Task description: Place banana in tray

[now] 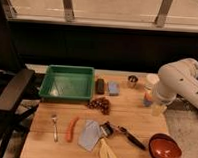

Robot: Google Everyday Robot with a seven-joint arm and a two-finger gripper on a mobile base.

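Observation:
The banana [107, 153] is pale yellow and lies at the front edge of the wooden table, partly cut off by the bottom of the view. The green tray [67, 82] sits at the back left of the table with nothing in it. My white arm comes in from the right, and my gripper [158, 105] hangs at its lower end over the table's right edge. It is well right of the tray and up and to the right of the banana.
Between tray and banana lie a brown grape cluster [100, 104], an orange carrot [71, 129], a fork [55, 127], a grey pouch [89, 135] and a black-handled tool [125, 135]. A red bowl [165, 149] sits front right. A black office chair [11, 96] stands at left.

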